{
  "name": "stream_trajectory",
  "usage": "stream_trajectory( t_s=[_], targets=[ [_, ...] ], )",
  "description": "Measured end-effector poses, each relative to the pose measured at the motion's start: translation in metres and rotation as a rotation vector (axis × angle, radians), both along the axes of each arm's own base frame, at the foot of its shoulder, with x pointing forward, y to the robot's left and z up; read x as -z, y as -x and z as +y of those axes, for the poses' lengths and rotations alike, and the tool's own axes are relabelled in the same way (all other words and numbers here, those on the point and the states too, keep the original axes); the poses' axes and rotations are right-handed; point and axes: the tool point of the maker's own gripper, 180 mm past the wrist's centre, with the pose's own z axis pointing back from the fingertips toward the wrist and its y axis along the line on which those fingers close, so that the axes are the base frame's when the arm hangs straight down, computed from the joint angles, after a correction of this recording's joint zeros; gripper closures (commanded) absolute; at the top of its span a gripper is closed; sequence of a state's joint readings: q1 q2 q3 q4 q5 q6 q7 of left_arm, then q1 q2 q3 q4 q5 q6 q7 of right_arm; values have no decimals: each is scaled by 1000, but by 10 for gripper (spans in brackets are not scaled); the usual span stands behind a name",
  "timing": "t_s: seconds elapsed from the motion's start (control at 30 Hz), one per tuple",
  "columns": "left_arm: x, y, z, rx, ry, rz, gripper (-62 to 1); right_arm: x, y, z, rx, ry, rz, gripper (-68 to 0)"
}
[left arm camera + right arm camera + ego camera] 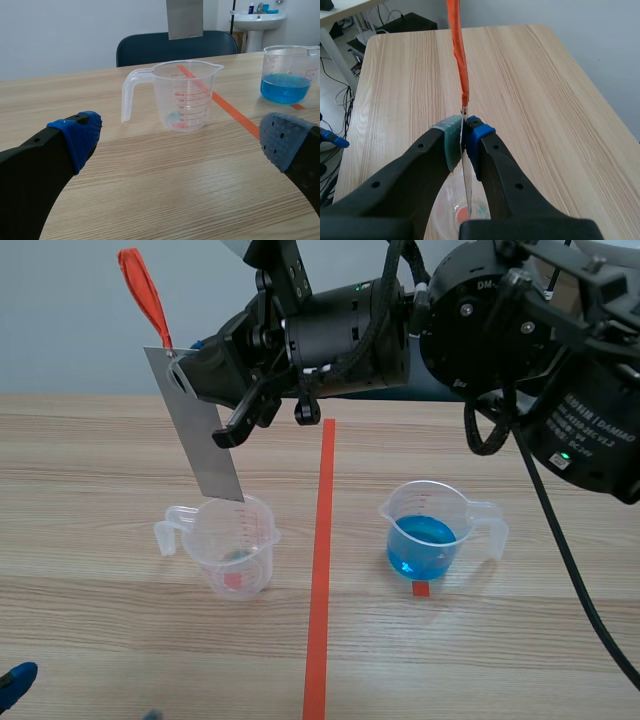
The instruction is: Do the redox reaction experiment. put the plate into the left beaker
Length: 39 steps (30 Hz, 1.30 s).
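Overhead, right hand (464, 144) grips one plate (206, 435); left hand (180, 142) gapes; one clear beaker (236, 552), one blue-filled beaker (425, 535).

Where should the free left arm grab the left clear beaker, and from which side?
By its handle, from the robot's left: the beaker stands upright with the handle jutting that way, and the plate hangs over its mouth.

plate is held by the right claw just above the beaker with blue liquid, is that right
Not quite. The plate is held by the right claw, but it hangs just above the clear left beaker, not above the beaker with blue liquid, which stands off to the side. The scene view shows this.
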<state>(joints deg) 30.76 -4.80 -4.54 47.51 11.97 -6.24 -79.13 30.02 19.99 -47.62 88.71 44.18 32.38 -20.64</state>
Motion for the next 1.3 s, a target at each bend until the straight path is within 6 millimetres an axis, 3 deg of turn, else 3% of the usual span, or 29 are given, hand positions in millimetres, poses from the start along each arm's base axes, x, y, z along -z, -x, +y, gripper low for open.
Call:
stream_trajectory(
  t_s=[0.83,1.3],
  targets=[
    [0,0,0,0,0,0,-623,42,-24,-17,96,-12,89,-6],
    [0,0,0,0,0,0,-623,57,-32,-13,117,-35,120,-6]
  ],
)
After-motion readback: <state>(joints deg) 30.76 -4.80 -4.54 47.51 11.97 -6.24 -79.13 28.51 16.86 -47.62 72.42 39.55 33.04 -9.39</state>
